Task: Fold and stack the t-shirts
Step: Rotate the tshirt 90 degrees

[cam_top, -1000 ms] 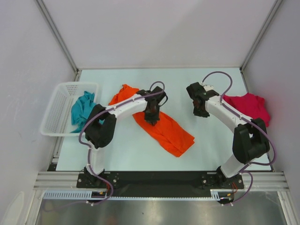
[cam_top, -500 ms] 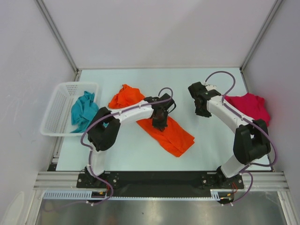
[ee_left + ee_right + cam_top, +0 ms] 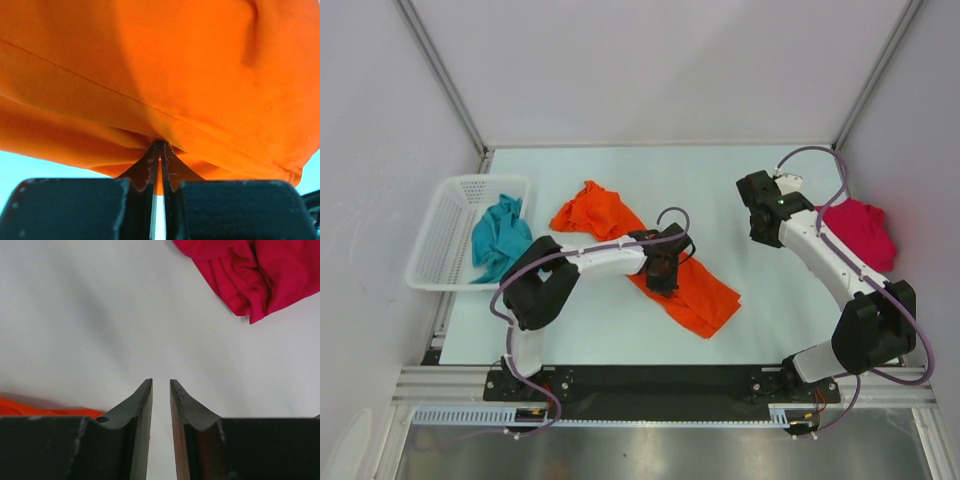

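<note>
The bright orange t-shirt (image 3: 602, 213) lies in a diagonal band across the middle of the table. My left gripper (image 3: 663, 274) sits over its near half, shut on a fold of it. In the left wrist view the orange t-shirt (image 3: 175, 60) fills the frame and the left gripper (image 3: 161, 145) pinches the cloth at its tips. My right gripper (image 3: 766, 234) hovers over bare table, slightly open and empty. The right gripper (image 3: 161, 381) shows a narrow gap. The crimson t-shirt (image 3: 865, 230) lies crumpled at the right. The teal t-shirt (image 3: 498, 238) hangs in the basket.
A white mesh basket (image 3: 445, 245) stands at the table's left edge. Frame posts and white walls close in the back and sides. In the right wrist view the crimson t-shirt (image 3: 260, 270) is at top right and a strip of the orange t-shirt (image 3: 45, 411) at lower left.
My left gripper has moved toward the near right, pulling the orange cloth along. The right arm has swung to the right, away from the orange t-shirt.
</note>
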{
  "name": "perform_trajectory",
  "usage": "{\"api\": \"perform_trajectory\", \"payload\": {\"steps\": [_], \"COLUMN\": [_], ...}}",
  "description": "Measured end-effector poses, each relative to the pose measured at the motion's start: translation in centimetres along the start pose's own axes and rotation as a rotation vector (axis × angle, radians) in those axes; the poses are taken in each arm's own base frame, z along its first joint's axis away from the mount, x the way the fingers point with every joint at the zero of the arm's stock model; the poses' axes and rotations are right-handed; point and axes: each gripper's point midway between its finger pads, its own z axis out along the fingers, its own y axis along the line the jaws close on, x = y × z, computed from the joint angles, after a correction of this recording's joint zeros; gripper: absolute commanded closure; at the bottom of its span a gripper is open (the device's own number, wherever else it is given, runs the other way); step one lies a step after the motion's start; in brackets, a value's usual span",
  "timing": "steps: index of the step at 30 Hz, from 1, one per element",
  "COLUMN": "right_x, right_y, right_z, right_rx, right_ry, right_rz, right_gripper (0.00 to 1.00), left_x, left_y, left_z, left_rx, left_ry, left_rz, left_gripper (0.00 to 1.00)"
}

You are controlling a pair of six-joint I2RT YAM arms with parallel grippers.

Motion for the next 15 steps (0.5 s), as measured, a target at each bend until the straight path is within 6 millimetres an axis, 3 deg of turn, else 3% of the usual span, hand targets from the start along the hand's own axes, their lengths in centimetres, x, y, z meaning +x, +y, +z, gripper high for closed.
{"api": "perform_trajectory", "payload": {"steps": [8,15], "right_x": [-0.2,-0.2], "right_y": [-0.8,-0.9], "right_z": [-0.1,-0.1], "right_rx": [0.016,0.017], "right_ry": [-0.001,0.002], "right_rz": [0.010,0.012], "right_gripper": [0.74,0.74], "left_x": [4.1,9.6], "left_y": [-1.7,1.5], "left_z": [-0.6,-2.6], "left_rx": [0.092,0.113], "left_ry": [0.011,0.101], "left_rz": [0.036,0.000], "left_gripper": [0.92,0.92]}}
